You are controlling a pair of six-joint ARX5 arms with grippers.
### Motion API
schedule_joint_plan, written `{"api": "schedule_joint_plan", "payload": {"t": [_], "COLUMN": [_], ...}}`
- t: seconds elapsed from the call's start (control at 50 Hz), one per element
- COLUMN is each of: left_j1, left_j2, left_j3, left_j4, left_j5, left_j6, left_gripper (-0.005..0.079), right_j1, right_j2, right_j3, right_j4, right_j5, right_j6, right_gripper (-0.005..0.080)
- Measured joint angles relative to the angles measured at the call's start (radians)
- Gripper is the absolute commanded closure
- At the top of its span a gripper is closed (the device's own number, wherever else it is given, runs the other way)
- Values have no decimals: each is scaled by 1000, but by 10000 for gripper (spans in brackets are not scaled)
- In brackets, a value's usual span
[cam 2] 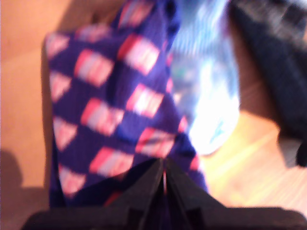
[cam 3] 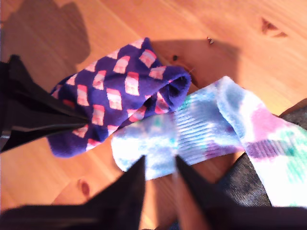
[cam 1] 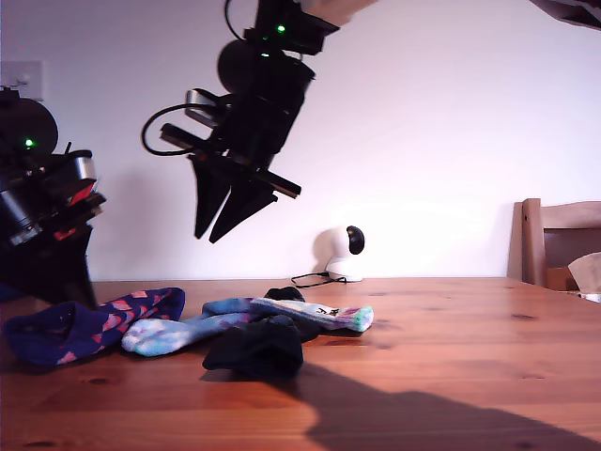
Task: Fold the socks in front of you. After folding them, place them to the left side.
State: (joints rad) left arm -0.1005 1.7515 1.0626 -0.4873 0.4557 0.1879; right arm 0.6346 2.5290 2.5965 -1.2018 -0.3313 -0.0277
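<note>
Wooden surface (cam 1: 451, 357) before a white wall, with three socks lying toward the exterior view's left. The navy sock (cam 1: 94, 324) with pink-red blocks lies farthest to that view's left; the tie-dye sock (cam 1: 188, 329) lies just beside it on the right, the two touching at their ends, and the black sock (cam 1: 258, 348) is bunched at the near side of the tie-dye sock, overlapping it. My first hand (cam 2: 163, 179) is down at the surface at the exterior view's left, its jaws pressed together on the navy sock (cam 2: 115, 110), a sliver of red fabric being visible between them; the same jaws are seen reaching that sock's edge in the second wrist view (cam 3: 79, 120). My second hand (cam 1: 208, 237) is held well above the socks, spread and holding nothing; its fingers frame the tie-dye sock (cam 3: 201, 129) from above, with the navy sock (cam 3: 120, 91) and the black sock (cam 3: 244, 187) on either side. A small white device (cam 1: 338, 252) with a cable stands at the far edge, and a wooden chair (cam 1: 559, 240) is seen at the exterior view's right.
</note>
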Motion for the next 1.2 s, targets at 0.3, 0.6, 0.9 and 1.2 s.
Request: {"api": "schedule_joint_plan", "payload": {"t": [0.3,0.6,0.9,1.2], "left_j1": [-1,-16,-49,-47], "left_j2": [-39,57,95,143], "left_j3": [5,7,7,23], "left_j4": [172,231,266,249], "left_j5": [-16,-20,-61,-177], "left_j6": [-2,-2,-2,21], "left_gripper": [764,764,764,764], "right_j1": [-42,-58,-120,-162], "right_j2": [0,-5,-54,-67], "right_j3": [0,0,0,1], "right_j4": [-59,-163,-161,-162], "right_j5": [-55,-182,-209,-206], "right_j6": [-42,-124,-127,-127], "right_gripper": [765,765,765,765]}}
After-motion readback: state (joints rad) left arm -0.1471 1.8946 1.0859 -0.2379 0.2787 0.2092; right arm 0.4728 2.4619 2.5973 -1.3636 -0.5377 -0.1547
